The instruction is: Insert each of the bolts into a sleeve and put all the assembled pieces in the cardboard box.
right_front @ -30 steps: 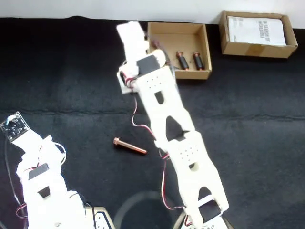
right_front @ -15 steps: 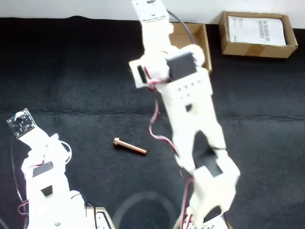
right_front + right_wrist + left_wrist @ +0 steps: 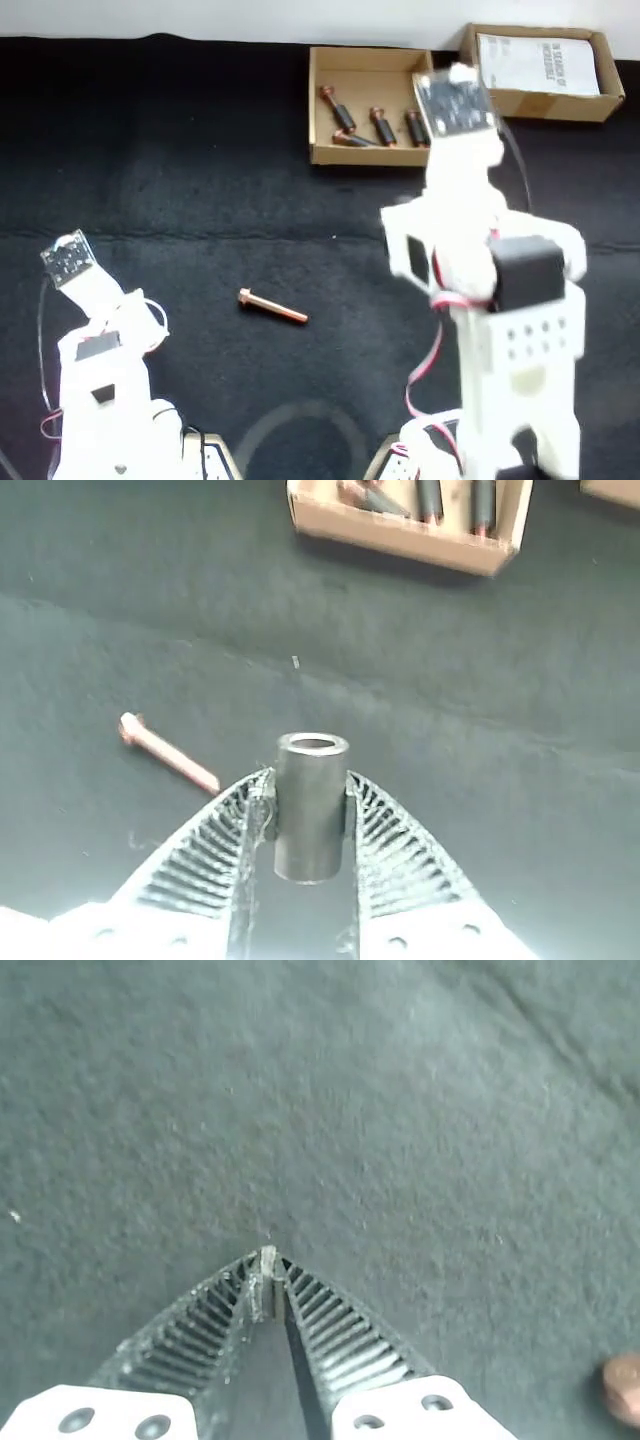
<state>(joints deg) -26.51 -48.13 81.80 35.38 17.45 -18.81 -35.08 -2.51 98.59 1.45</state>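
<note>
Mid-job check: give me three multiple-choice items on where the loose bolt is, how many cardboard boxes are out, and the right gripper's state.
1. Where is the loose bolt? A inside a box; B on the black mat; C clamped by an arm.
2. How many cardboard boxes are out? A one; B two; C three.
3. The right gripper is: A open and empty; B shut on a bolt; C shut on a sleeve.
Answers: 1 B, it lies flat on the mat. 2 B, the box with pieces and the box with paper. 3 C, its fingers clamp the sleeve.
</note>
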